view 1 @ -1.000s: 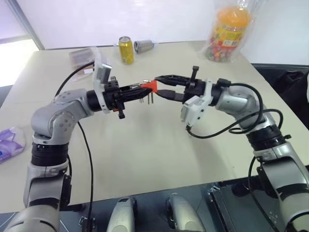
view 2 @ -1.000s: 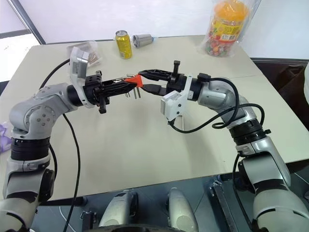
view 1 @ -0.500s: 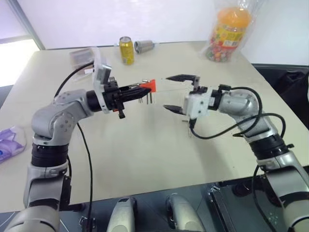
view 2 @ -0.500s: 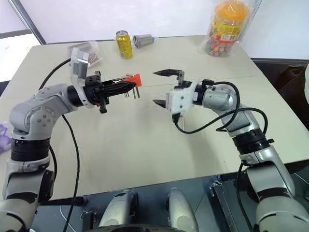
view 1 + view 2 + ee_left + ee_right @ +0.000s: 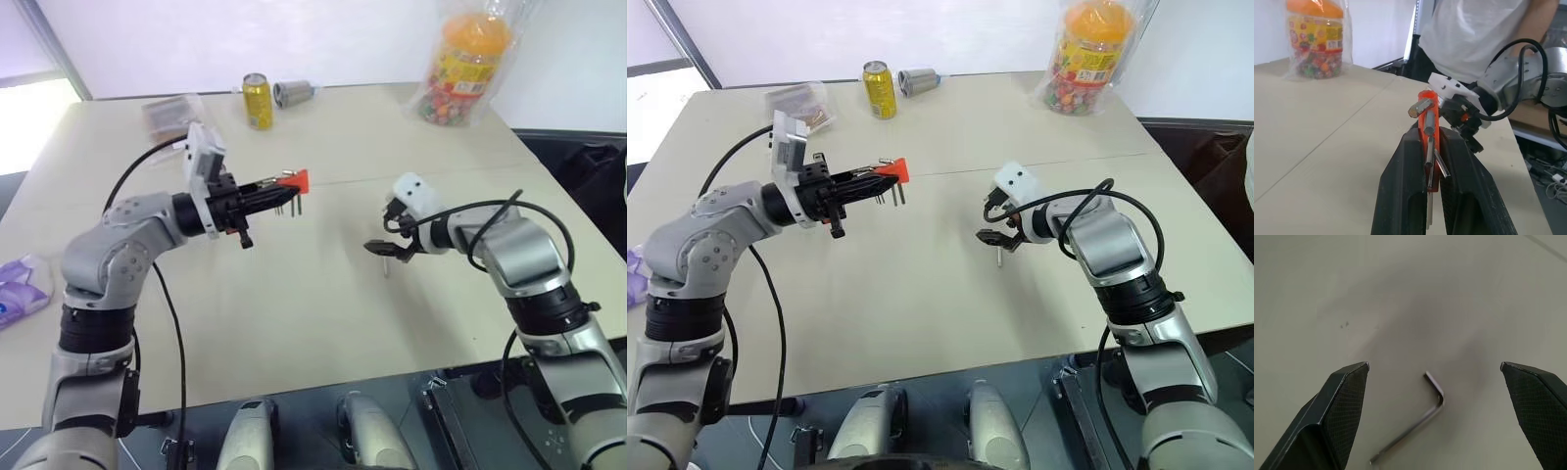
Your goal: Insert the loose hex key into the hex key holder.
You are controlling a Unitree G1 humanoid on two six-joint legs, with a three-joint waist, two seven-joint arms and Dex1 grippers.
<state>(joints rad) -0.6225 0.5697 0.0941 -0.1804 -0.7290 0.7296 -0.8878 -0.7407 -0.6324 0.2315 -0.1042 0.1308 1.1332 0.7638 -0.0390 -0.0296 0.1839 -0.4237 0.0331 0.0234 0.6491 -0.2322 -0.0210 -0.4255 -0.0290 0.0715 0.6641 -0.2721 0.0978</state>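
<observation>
**Holder gripped aloft, loose key flat on the counter**

At the far left edge of the counter [image 5: 294, 323] lies a purple and white packet [image 5: 20, 291]. The left hand [image 5: 277, 192] is clamped on the hex key holder [image 5: 297, 179], carrying it above the counter with its grey keys hanging down; in the left wrist view the orange-red block [image 5: 1428, 113] sits pinched between the two black fingers [image 5: 1405, 186]. At the holder's 11 o'clock, near the back edge, stand a yellow can [image 5: 257, 100] and a metal cup on its side [image 5: 290, 93]. At the holder's 4 o'clock, the right hand [image 5: 384, 243] hovers low with its fingers [image 5: 1337, 406] spread wide, holding nothing. The loose hex key [image 5: 1420, 423] lies flat on the counter below the right hand's open fingers, touching neither hand. At the far right back corner stands a bagged candy jar [image 5: 462, 61].
</observation>
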